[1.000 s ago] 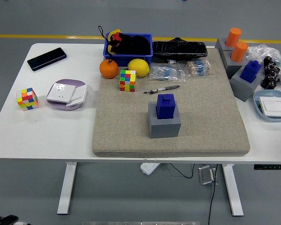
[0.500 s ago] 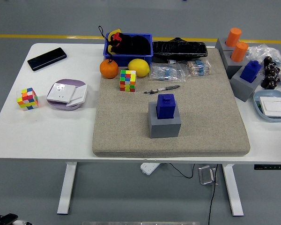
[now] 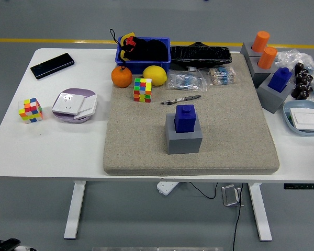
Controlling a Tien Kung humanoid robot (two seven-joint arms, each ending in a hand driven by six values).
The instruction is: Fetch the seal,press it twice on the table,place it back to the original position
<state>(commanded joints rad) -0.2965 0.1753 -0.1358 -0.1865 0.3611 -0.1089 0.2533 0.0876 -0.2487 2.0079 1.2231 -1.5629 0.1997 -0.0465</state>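
Fingers nowhere in sight: only part of one robot hand in head view, at bottom left corner, so grip state cannot be told. No person at far side either.

Head view: nothing changed against earlier frames. Seal [image 3: 185,118] sits upright in grey block [image 3: 183,138], mid mat [image 3: 146,151], exactly as before. Pen [image 3: 180,99] just behind block; cube [image 3: 143,90], orange [image 3: 122,77], lemon [image 3: 155,75] unmoved. Second blue seal [image 3: 279,79] in block at right of tabletop [image 3: 52,151].

Judgement: fetch not yet begun, or task already finished; pictures alone cannot settle which.
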